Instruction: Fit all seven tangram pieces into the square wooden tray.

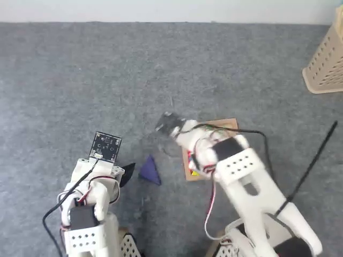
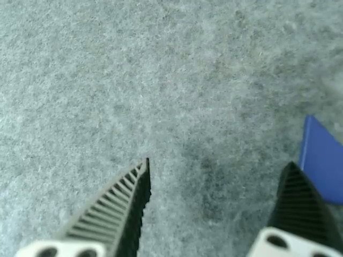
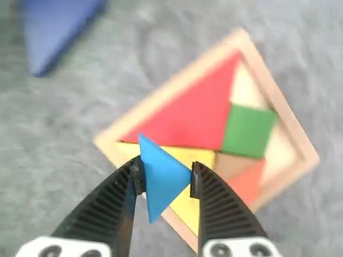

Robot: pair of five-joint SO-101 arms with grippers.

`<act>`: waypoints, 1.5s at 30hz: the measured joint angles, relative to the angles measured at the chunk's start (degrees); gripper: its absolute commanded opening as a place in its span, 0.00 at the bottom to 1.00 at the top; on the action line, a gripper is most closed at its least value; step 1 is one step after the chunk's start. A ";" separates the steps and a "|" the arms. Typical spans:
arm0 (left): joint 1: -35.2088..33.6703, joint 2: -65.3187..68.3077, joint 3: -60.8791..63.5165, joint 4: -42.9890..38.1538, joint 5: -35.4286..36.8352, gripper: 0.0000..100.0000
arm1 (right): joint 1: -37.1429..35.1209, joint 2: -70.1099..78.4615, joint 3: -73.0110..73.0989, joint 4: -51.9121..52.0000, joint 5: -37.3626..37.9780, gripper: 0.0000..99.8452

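Note:
The square wooden tray (image 3: 300, 140) lies on the grey carpet and holds a red triangle (image 3: 198, 112), a green square (image 3: 247, 130), a yellow piece (image 3: 185, 201) and an orange piece (image 3: 247, 181). My right gripper (image 3: 166, 166) is shut on a light blue triangle (image 3: 163, 179) just above the tray's corner. In the high view the right gripper (image 1: 171, 126) hangs at the tray's (image 1: 228, 124) far left side. A dark blue triangle (image 1: 150, 170) lies loose left of the tray. My left gripper (image 2: 219, 162) stands open beside this dark blue triangle (image 2: 321, 158), over bare carpet.
A beige perforated basket (image 1: 327, 59) stands at the far right edge. Black cables (image 1: 313, 160) trail beside the right arm. Grey carpet (image 1: 134, 75) stretches open behind both arms.

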 measured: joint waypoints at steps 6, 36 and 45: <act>0.00 0.00 0.00 0.00 0.00 0.35 | 5.89 0.00 0.00 0.00 0.00 0.03; 0.00 0.00 0.00 0.00 0.00 0.35 | 5.27 54.51 -56.62 12.75 -24.70 0.02; 0.00 0.00 0.00 0.00 0.00 0.35 | 5.45 55.30 -60.75 21.71 -75.69 0.05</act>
